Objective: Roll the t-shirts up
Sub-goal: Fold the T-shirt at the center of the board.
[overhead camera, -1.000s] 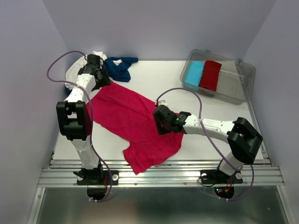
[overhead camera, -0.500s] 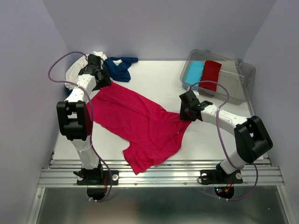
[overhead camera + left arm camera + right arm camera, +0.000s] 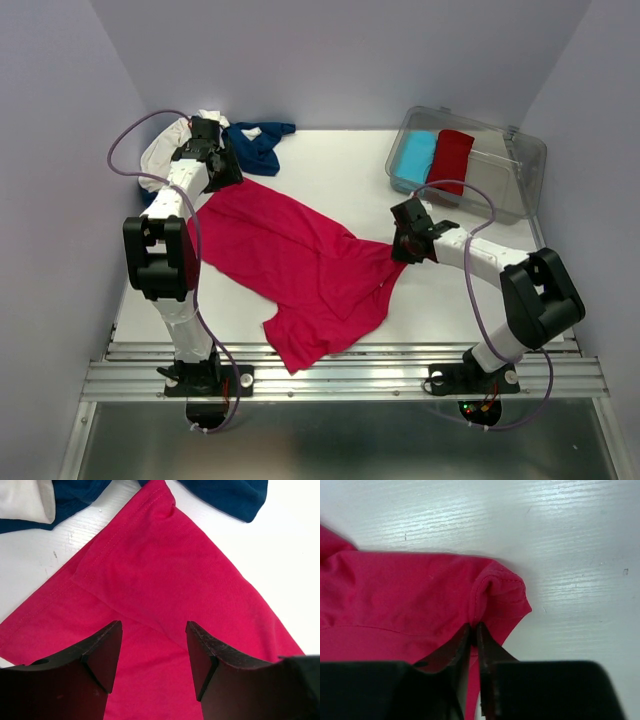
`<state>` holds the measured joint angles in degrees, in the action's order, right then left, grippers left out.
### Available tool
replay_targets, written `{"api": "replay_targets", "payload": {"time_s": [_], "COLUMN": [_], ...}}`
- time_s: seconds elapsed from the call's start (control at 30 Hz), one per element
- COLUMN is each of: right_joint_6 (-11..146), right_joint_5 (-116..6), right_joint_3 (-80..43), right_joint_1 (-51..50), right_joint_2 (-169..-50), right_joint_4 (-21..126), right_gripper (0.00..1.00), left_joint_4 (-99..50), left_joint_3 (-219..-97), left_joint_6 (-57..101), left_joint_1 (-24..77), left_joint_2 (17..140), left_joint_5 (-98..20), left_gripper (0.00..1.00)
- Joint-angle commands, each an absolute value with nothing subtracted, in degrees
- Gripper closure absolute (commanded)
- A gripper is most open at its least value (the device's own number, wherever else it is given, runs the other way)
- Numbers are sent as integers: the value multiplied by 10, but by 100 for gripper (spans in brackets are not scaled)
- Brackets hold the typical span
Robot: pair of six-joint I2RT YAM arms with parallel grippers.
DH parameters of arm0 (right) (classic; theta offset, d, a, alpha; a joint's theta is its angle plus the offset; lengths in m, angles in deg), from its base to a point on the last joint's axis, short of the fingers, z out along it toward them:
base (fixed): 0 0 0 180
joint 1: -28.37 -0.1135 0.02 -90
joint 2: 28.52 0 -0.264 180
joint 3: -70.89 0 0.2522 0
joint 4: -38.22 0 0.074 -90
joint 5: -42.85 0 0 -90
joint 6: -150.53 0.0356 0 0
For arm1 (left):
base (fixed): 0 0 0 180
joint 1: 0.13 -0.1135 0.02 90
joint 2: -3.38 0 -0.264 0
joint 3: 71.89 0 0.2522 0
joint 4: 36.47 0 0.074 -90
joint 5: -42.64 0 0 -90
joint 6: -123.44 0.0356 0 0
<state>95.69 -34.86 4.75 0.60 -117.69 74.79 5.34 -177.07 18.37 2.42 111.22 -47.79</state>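
A bright pink-red t-shirt point(image 3: 290, 260) lies spread and wrinkled across the table. My right gripper point(image 3: 404, 246) is shut on its right corner point(image 3: 500, 597), pinching the cloth by the hem. My left gripper point(image 3: 218, 172) is open over the shirt's far left corner point(image 3: 150, 570), its fingers apart well above the cloth. A navy t-shirt point(image 3: 258, 145) and a white t-shirt point(image 3: 165, 145) lie crumpled at the back left; both show at the top of the left wrist view, the navy shirt point(image 3: 230, 495) beside the white shirt point(image 3: 25, 497).
A clear plastic bin point(image 3: 500, 165) stands at the back right with a rolled light blue shirt point(image 3: 415, 155) and a rolled dark red shirt point(image 3: 450, 160) inside. Grey walls close in the table on three sides.
My right gripper has moved from over the shirt's middle out to its right corner and shut on it. The left gripper has stayed in place.
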Motion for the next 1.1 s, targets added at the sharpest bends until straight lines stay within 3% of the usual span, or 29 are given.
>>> {"api": "replay_targets", "payload": {"time_s": [0.0,0.03,0.37,0.77,0.87,1.07], "right_joint_6": [969,972,1000,1034,1032,1020], "right_joint_5": [-353,-349,-348,-312,-306,-276], "right_joint_3": [59,62,120,183,186,151], "right_joint_1": [9,9,9,9,9,9], "right_joint_2": [-1161,-1155,-1056,-1077,-1057,-1012], "right_joint_4": [718,718,733,727,734,771], "right_gripper": [92,99,99,99,85,78], "left_joint_4": [44,44,44,38,32,24], "left_joint_3": [-1766,-1766,-1771,-1767,-1766,-1773], "left_joint_6": [191,191,190,181,176,167], "left_joint_1": [26,26,26,32,36,59], "left_joint_2": [1103,1102,1105,1113,1121,1152], "left_joint_5": [-476,-476,-476,-444,-432,-429], "left_gripper": [35,35,36,36,36,37]}}
